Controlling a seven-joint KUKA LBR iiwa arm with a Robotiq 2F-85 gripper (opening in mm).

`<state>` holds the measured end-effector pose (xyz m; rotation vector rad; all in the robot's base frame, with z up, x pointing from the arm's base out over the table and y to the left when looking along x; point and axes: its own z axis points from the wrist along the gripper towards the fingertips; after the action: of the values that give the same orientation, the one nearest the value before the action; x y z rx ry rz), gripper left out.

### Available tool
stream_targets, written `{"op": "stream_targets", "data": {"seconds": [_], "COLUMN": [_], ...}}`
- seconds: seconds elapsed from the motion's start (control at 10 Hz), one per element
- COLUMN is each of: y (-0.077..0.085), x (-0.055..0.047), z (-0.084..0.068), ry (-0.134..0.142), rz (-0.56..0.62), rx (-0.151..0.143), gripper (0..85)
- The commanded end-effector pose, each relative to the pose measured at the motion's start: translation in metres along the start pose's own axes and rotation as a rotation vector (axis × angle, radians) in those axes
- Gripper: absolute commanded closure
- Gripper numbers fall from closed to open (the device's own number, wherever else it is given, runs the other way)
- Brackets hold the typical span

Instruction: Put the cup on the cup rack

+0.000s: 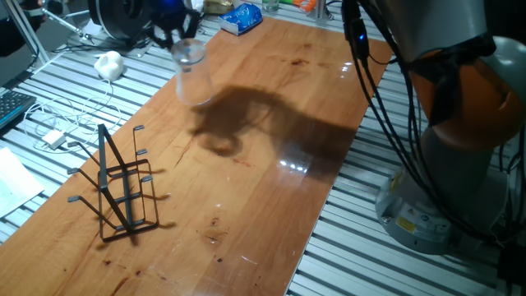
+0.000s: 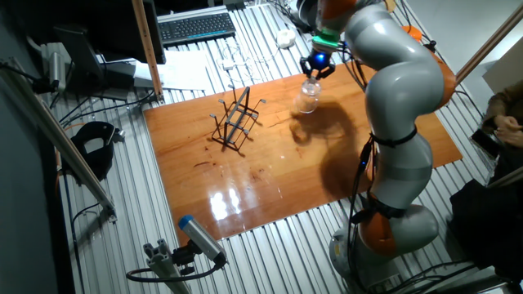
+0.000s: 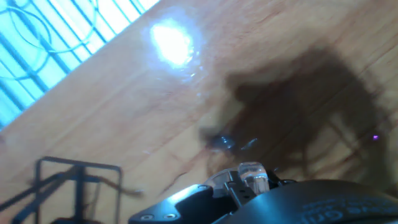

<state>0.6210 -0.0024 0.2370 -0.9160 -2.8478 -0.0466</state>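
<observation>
The cup [image 1: 191, 72] is a clear tumbler hanging upside down above the far left part of the wooden table [image 1: 271, 189]. My gripper [image 1: 177, 31] is shut on the cup's base from above. The other fixed view shows the cup [image 2: 308, 96] under the gripper [image 2: 317, 65]. The black wire cup rack [image 1: 119, 189] stands on the table near the front left, well apart from the cup; it also shows in the other fixed view [image 2: 234, 124]. In the hand view the cup's base [image 3: 252, 174] sits just under the hand, and the rack [image 3: 74, 183] is at the lower left.
A white crumpled object [image 1: 108, 64] and white cables [image 1: 49, 123] lie off the table's left side, a blue packet at its far end. A keyboard [image 2: 196, 27] is to the left of the table. The arm's base [image 1: 436, 197] and black cables [image 1: 386, 107] stand at the right.
</observation>
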Motion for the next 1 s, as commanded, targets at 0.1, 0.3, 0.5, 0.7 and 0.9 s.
{"op": "stream_targets", "data": {"seconds": [0.1,0.3,0.5,0.7,0.9], "y": [0.023,0.021,0.019,0.019,0.019], "x": [0.009,-0.004,-0.009,-0.009,-0.009], "z": [0.011,0.019,0.022,0.022,0.022], "ry": [0.001,0.012,-0.014,-0.027,-0.008], "rz": [-0.026,-0.060,-0.090,-0.149,-0.221], "rx": [-0.051,-0.057,-0.026,-0.023,-0.040], "gripper": [85.0,85.0,85.0,85.0,85.0]}}
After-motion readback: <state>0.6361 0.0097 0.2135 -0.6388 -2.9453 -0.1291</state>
